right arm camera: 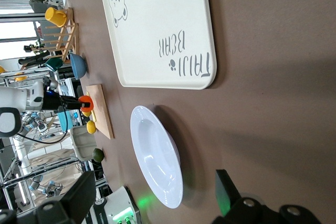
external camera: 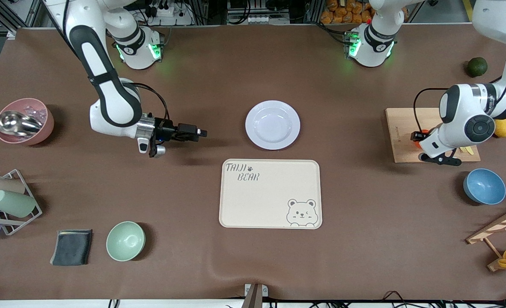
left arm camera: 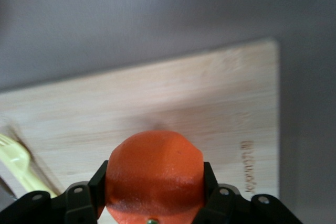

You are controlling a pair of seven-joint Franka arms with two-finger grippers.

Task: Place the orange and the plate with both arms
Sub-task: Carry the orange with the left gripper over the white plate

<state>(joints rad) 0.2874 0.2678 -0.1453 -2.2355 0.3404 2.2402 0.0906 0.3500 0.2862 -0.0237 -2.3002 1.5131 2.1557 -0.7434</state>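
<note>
The orange (left arm camera: 155,174) sits gripped between the black fingers of my left gripper (external camera: 419,137), low at the wooden cutting board (left arm camera: 157,98) toward the left arm's end of the table. I cannot tell whether it touches the board. In the front view only a sliver of the orange (external camera: 423,133) shows beside the wrist. The pale plate (external camera: 272,125) lies flat at mid-table, farther from the front camera than the bear tray. My right gripper (external camera: 199,132) hovers open a short way from the plate's rim, pointing at the plate (right arm camera: 157,156), with nothing between its fingers.
The cream bear tray (external camera: 270,194) lies just in front of the plate. A blue bowl (external camera: 484,186), a yellow fruit (external camera: 503,128) and a dark green fruit (external camera: 477,66) surround the board. A pink bowl (external camera: 49,124), cup rack (external camera: 9,201), green bowl (external camera: 125,241) and grey cloth (external camera: 72,247) occupy the right arm's end.
</note>
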